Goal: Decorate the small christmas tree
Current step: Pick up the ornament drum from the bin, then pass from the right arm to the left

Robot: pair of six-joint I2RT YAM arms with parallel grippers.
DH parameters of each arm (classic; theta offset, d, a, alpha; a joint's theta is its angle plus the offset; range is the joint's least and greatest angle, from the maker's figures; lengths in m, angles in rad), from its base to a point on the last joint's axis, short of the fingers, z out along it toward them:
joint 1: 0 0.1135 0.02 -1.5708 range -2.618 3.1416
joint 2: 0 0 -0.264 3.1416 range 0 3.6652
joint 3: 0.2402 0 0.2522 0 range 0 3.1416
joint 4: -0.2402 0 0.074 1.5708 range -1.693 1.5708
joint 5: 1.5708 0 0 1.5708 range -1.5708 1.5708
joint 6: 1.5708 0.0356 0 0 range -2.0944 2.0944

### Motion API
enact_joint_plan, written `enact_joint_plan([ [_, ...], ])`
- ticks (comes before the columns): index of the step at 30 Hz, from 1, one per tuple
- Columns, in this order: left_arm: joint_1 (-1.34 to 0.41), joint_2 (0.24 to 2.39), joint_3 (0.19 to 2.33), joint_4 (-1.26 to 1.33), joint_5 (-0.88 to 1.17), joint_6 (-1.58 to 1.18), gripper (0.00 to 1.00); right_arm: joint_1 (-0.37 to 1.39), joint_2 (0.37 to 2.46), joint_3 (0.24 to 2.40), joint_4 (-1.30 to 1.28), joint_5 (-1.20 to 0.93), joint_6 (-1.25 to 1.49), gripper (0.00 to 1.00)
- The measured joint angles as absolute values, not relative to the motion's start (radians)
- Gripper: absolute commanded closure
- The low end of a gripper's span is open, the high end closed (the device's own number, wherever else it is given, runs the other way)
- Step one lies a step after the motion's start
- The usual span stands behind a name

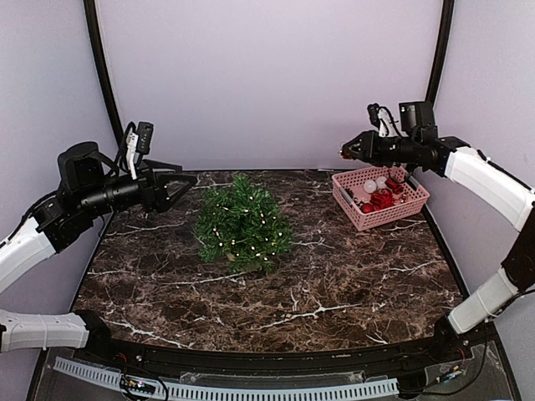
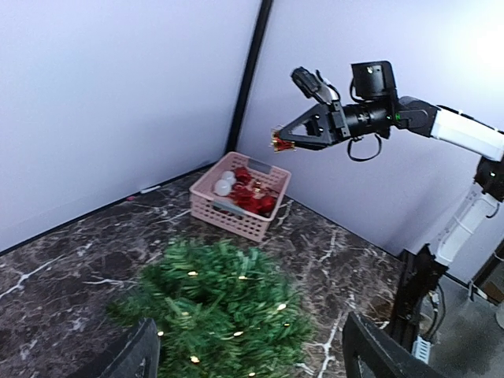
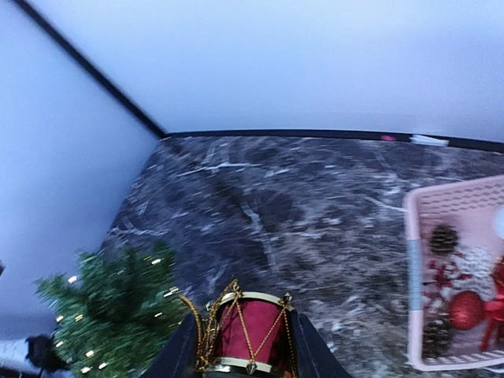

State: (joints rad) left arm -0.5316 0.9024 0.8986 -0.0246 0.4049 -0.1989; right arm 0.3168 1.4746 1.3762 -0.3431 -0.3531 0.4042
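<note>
The small christmas tree [image 1: 242,224] stands on the dark marble table [image 1: 276,292], bushy green with tiny lit lights; it also fills the low centre of the left wrist view as the tree [image 2: 213,311] and shows at lower left as the tree [image 3: 110,323] in the right wrist view. My right gripper [image 1: 347,152] hovers high, left of the basket, shut on a small red drum ornament [image 3: 248,331] with gold cords, also seen as the drum [image 2: 280,142]. My left gripper [image 1: 188,182] stands open just left of the tree, nothing between its fingers [image 2: 378,346].
A pink plastic basket [image 1: 355,213] of red and white ornaments and pine cones sits at the table's back right, also seen as the basket [image 2: 236,220] and the basket [image 3: 413,276]. Pale walls with black corner posts [image 1: 102,75] enclose the table.
</note>
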Motion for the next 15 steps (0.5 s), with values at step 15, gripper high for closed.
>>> enact_joint_plan([
  [15, -0.835, 1.13, 1.051, 0.094, 0.449, -0.264, 0.28, 0.714, 1.403, 1.375, -0.297, -0.682, 0.392, 0.71],
])
